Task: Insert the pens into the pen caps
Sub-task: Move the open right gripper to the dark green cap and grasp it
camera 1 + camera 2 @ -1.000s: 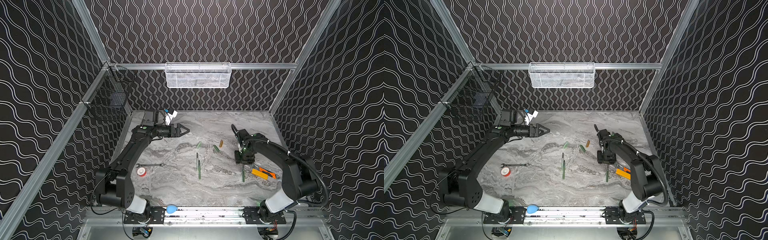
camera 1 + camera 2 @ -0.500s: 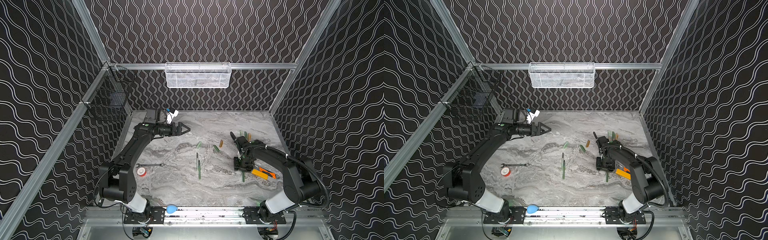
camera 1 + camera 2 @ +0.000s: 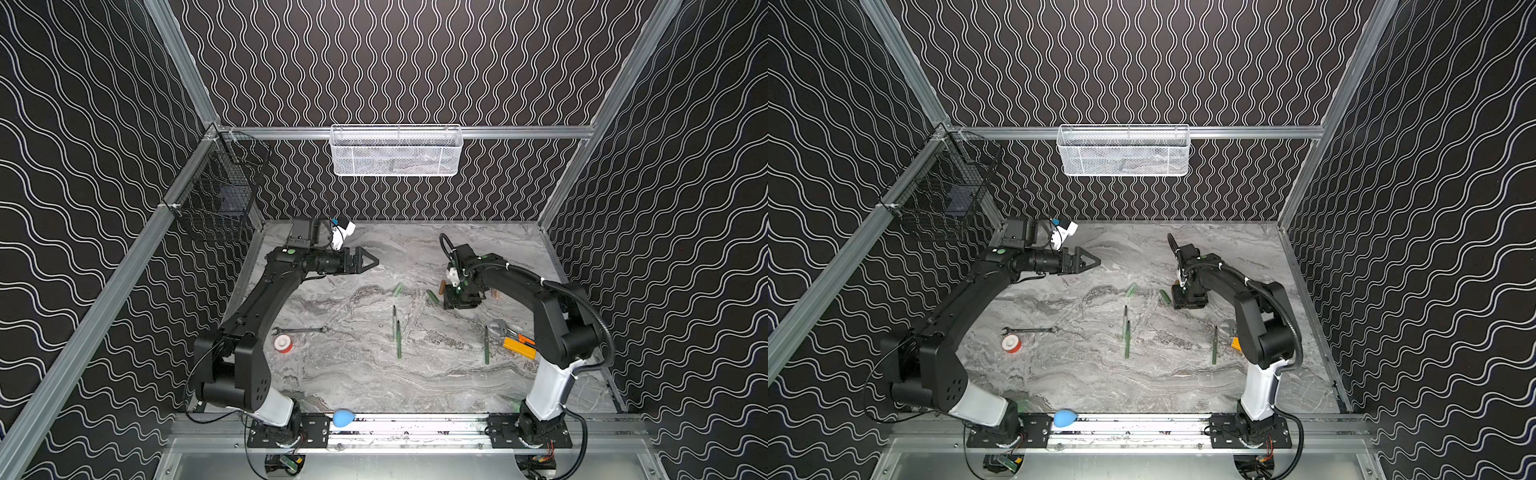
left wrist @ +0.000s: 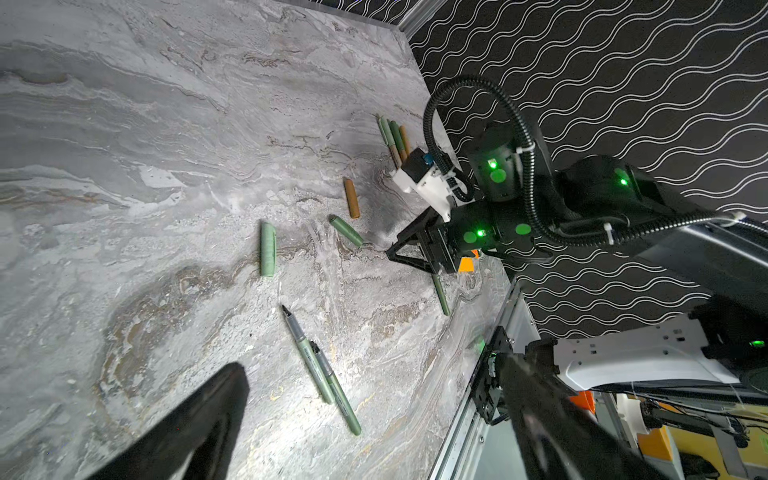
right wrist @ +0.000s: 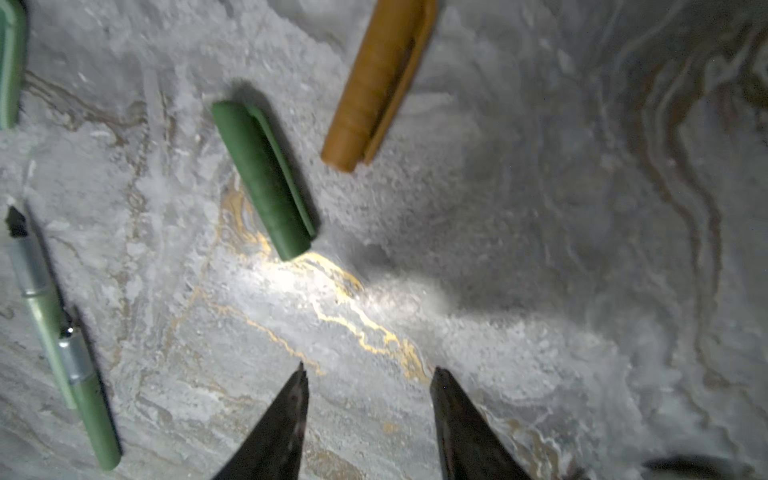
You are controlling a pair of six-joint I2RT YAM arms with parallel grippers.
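Pens, thin sticks with dark pointed tips, come to six by my count. A pale green pen (image 3: 394, 321) and a darker green pen (image 3: 399, 340) lie side by side in the middle of the grey marbled worktop (image 3: 353, 386). A lone dark green pen (image 3: 486, 347) lies to their right, just beside a yellow-orange utility knife (image 3: 517, 348). A tight bunch of three sticks (image 4: 392, 135), two green and one tan, sits near the right wall beyond the right arm, too small to tell whether they are capped.

Pen caps, short stubby cylinders, come to three: a pale green cap (image 3: 399, 289), a dark green cap (image 3: 433, 296) and an orange-tan cap (image 3: 442, 286). They lie flat and apart from one another, just beyond the pens.

One silver wrench (image 3: 300, 330) and one red and white tape roll (image 3: 283, 344) lie on the left.

A second ago the right gripper (image 5: 369, 368) hung over the lone dark green pen's tip. Now it stands further left and further back, just right of the dark green and orange-tan caps. It points down, fingers spread, with bare worktop between them. The left gripper (image 3: 376, 262) hovers about where it was, above the far left, fingers spread wide and holding nothing.

The near half of the worktop is open up to the front rail (image 3: 415, 424), but the caps lie in the stretch between the grippers. The lone pen and the knife are crowded towards the right edge.
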